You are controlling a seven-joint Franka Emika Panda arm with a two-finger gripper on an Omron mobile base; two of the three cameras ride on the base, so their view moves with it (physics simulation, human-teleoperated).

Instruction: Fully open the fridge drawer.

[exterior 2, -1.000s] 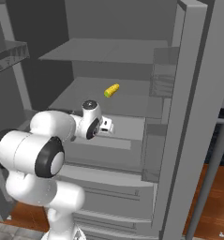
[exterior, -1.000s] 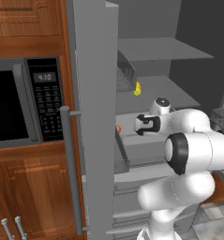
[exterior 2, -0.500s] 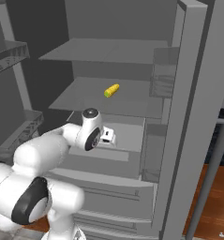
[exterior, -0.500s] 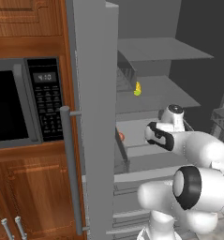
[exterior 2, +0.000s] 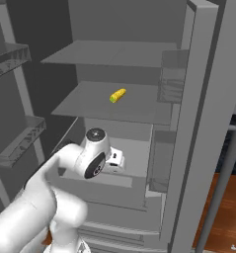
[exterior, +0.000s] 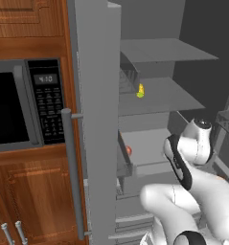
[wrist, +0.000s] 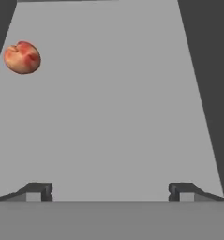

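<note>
The fridge drawer lies under my hand as a wide pale floor between dark side rails. A red-orange fruit rests on that floor at the upper left. My gripper is open, its fingertips far apart with nothing between them. From the right base view the gripper hangs just above the drawer, near its paler front lip. From the left, the drawer sticks out of the fridge with the fruit at its left side, and my wrist hides the fingers.
The open fridge door with its long handle stands left of the drawer, a microwave beyond it. A yellow item lies on the shelf above. Slatted drawer fronts sit below. The other door is at right.
My hand has come down and back toward the base, over the drawer's front part, and the elbow has swung aside. The drawer appears to have slid out somewhat.
</note>
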